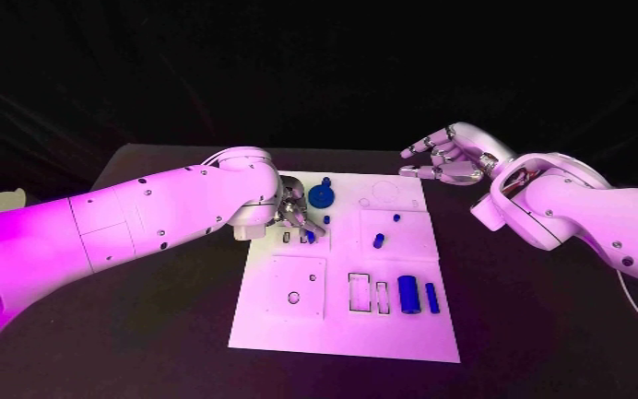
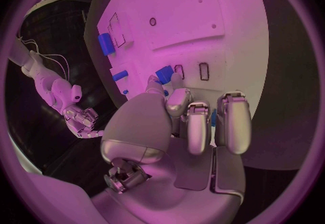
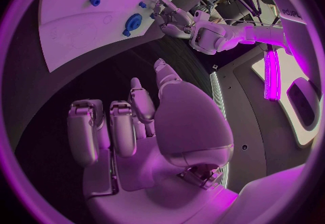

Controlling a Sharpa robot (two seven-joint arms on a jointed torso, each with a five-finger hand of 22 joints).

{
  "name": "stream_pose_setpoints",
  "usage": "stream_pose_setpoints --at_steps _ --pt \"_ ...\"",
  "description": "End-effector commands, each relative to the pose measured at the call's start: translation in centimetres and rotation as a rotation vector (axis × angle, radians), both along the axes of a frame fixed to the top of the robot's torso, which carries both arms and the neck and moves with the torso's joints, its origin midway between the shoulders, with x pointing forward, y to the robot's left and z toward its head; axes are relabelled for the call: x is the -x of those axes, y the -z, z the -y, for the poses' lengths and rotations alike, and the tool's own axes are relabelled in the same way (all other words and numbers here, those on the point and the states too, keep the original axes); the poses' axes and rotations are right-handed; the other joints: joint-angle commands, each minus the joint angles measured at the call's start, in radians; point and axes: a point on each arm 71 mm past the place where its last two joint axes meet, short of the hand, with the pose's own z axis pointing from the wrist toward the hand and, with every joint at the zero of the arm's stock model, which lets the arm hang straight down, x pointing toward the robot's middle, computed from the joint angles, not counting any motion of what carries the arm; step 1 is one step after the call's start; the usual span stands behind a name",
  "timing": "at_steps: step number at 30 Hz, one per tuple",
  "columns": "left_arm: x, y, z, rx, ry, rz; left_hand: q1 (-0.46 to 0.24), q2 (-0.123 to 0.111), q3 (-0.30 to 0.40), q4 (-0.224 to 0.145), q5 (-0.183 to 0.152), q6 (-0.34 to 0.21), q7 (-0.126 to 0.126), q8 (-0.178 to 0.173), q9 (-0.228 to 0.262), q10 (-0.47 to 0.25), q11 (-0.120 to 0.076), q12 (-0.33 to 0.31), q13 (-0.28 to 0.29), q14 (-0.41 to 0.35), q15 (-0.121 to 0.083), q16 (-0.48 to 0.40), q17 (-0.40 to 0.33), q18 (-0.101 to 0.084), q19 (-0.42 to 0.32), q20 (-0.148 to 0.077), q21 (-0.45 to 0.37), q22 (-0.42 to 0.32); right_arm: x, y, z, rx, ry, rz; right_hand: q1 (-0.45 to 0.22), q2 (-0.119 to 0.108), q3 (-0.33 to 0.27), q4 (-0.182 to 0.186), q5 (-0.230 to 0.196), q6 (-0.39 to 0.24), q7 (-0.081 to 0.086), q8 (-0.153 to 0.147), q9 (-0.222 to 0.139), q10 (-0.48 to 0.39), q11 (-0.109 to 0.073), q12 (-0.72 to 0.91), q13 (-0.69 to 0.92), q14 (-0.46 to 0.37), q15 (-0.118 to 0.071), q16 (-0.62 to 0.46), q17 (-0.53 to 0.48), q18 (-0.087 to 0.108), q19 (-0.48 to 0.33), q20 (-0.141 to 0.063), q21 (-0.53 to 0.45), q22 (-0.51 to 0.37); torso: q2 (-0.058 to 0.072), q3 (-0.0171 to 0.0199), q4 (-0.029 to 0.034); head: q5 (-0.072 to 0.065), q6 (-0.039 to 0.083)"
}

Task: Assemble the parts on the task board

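A small blue part (image 2: 164,74) is pinched by the left hand (image 1: 295,212) over the slots (image 2: 192,71) of the white board (image 1: 399,325) on the counter. If it is tilted, it may jam or slip. The right hand (image 1: 447,159) is kept wide and holds nothing beyond the far corner of the board.

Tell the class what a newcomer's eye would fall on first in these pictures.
First the white task board in the middle of the black table, dotted with small blue parts. Next the left hand, down on the board's far left part, fingertips at a blue piece. The right hand hovers empty beyond the board's far right corner.
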Motion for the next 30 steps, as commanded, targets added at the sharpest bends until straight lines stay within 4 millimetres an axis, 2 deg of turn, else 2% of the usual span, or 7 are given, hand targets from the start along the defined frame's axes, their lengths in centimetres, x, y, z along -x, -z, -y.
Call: stream_pose_setpoints --at_steps 1,8,12,15,21,26,30 --pt "0.17 0.08 0.23 -0.006 0.018 -0.018 0.019 0.004 0.009 -0.003 0.003 0.001 -0.009 -0.003 0.002 0.004 0.001 0.006 0.001 0.105 -0.005 0.003 0.263 -0.014 0.038 -0.003 0.007 0.06 0.03 0.12 -0.15 0.012 -0.015 -0.005 0.003 0.004 -0.003 -0.001 0.006 0.006 -0.003 0.0 0.001 -0.005 0.0 0.0 0.011 0.091 -0.001 -0.001 0.209 0.004 0.045 0.002 -0.002 0.153 0.0 0.0002 -0.0003 0.0 -0.001" --pt "0.2 0.09 0.29 0.008 0.013 -0.023 0.102 0.028 0.067 -0.037 0.008 -0.004 -0.014 -0.018 0.004 0.002 -0.004 0.004 0.0 0.105 -0.009 0.003 0.263 -0.014 0.038 -0.006 0.007 0.062 0.0 0.16 -0.18 0.012 -0.016 -0.007 0.004 0.005 -0.003 -0.002 0.007 0.006 -0.003 0.0 0.001 -0.005 0.0 0.0 0.01 0.091 -0.001 -0.001 0.209 0.005 0.044 0.002 -0.002 0.152 0.0 0.0003 0.0001 -0.001 -0.003" --pt "0.24 0.07 0.37 0.024 0.008 -0.025 0.2 0.042 0.141 -0.088 0.015 -0.015 -0.019 -0.041 -0.002 -0.002 -0.01 -0.002 -0.002 0.105 -0.014 0.003 0.263 -0.015 0.038 -0.011 0.008 0.066 -0.02 0.22 -0.23 0.013 -0.018 -0.008 0.004 0.005 -0.003 -0.002 0.007 0.006 -0.003 0.0 0.001 -0.005 0.0 0.0 0.01 0.091 -0.001 -0.001 0.209 0.005 0.044 0.002 -0.002 0.152 0.0 0.0005 -0.0004 0.0 -0.004" --pt "0.27 0.03 0.41 0.034 0.003 -0.022 0.253 0.033 0.201 -0.116 0.058 -0.025 -0.015 -0.064 -0.013 -0.008 -0.008 -0.01 -0.005 0.105 -0.014 0.003 0.263 -0.015 0.037 -0.013 0.007 0.064 -0.03 0.27 -0.25 0.013 -0.019 -0.009 0.004 0.005 -0.003 -0.002 0.007 0.006 -0.003 0.0 0.001 -0.005 0.0 0.0 0.01 0.091 -0.001 -0.001 0.209 0.005 0.044 0.002 -0.002 0.152 0.0 0.0005 -0.0005 0.0 -0.004" --pt "0.34 -0.06 0.38 0.052 -0.006 -0.013 0.248 -0.038 0.363 -0.103 0.067 -0.013 -0.004 -0.092 -0.017 -0.006 -0.001 -0.02 -0.011 0.105 -0.006 0.003 0.263 -0.015 0.036 -0.005 0.006 0.065 -0.04 0.31 -0.23 0.013 -0.019 -0.009 0.004 0.005 -0.003 -0.002 0.007 0.006 -0.003 0.0 0.001 -0.005 0.0 0.0 0.01 0.091 -0.001 -0.001 0.209 0.005 0.044 0.002 -0.002 0.152 0.001 0.0005 0.0 0.0 -0.005" --pt "0.41 -0.24 0.16 0.07 -0.021 0.004 0.191 -0.132 0.57 -0.084 0.064 -0.004 0.0 -0.094 0.002 0.001 -0.002 -0.02 -0.009 0.105 -0.002 0.003 0.263 -0.015 0.036 -0.001 0.005 0.067 -0.06 0.34 -0.21 0.014 -0.019 -0.011 0.004 0.005 -0.003 -0.002 0.007 0.006 -0.003 0.0 0.001 -0.005 0.0 0.0 0.01 0.091 -0.001 -0.001 0.209 0.005 0.044 0.002 -0.002 0.152 0.0 0.0007 -0.0001 0.001 -0.005" --pt "0.53 -0.57 -0.29 0.095 -0.048 0.032 0.154 -0.17 0.66 -0.088 0.061 -0.002 -0.001 -0.09 0.016 0.006 0.001 -0.017 -0.006 0.105 -0.003 0.003 0.263 -0.015 0.037 -0.002 0.006 0.07 -0.07 0.37 -0.2 0.015 -0.019 -0.014 0.006 0.006 -0.003 -0.002 0.009 0.007 -0.003 0.0 0.001 -0.006 -0.001 -0.003 0.009 0.09 -0.001 -0.002 0.207 0.005 0.044 0.002 -0.003 0.151 0.0 0.0014 0.0011 0.001 -0.005"
